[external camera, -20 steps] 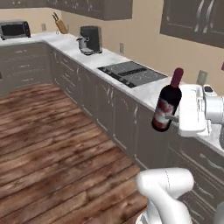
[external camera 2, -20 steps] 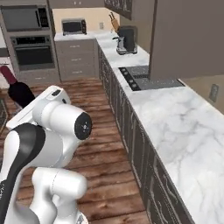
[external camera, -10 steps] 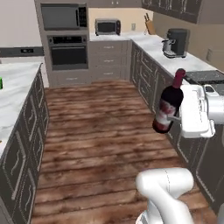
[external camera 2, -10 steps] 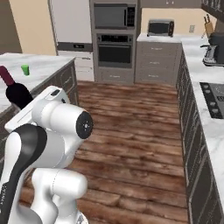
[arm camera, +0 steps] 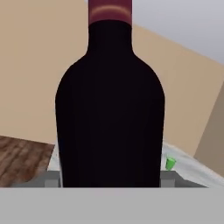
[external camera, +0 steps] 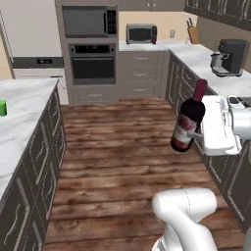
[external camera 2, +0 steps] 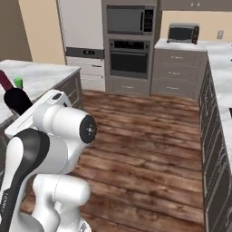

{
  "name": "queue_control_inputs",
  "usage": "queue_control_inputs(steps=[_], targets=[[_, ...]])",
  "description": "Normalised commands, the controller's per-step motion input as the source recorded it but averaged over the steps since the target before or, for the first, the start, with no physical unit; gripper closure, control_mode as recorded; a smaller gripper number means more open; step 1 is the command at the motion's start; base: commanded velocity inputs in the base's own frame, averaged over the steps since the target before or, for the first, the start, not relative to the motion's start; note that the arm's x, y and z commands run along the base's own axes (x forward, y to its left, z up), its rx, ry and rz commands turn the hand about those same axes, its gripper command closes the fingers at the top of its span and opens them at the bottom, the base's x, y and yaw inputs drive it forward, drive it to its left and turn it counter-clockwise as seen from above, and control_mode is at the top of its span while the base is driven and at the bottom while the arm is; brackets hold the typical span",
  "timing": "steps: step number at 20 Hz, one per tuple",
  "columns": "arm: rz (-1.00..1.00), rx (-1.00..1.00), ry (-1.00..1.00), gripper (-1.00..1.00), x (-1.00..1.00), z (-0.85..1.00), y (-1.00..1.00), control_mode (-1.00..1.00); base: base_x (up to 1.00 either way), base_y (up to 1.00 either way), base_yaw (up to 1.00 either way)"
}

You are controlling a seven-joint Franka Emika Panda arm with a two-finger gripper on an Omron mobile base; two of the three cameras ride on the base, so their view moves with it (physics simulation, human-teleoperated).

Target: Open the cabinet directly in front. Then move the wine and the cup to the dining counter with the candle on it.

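Dark glass in the grip: one wine [external camera: 188, 120] carried over the wood floor [external camera: 122, 162].

The gripper [external camera: 198, 133] is closed round the bottle's lower body, tilted slightly, red foil neck up; its white-and-red label is too blurred to read. Since a second ago the base has turned: the hob worktop has swung away, and the marble dining counter [external camera: 22, 112] now lies left with one green cup [external camera: 3, 108] on it. Beyond stand one oven [external camera: 93, 66] and one toaster oven [external camera: 140, 34].
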Motion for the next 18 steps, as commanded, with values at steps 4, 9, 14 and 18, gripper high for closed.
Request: queue_control_inputs(steps=[4,9,14,18], targets=[[0.00,0.00,0.00,1.00,0.00,0.00,0.00,1.00,1.00,0.00,0.09],[0.00,0.00,0.00,1.00,0.00,0.00,0.00,1.00,1.00,0.02,0.26],[0.00,0.00,0.00,1.00,0.00,0.00,0.00,1.00,1.00,0.00,0.62],[0.00,0.00,0.00,1.00,0.00,0.00,0.00,1.00,0.99,-0.01,0.74]])
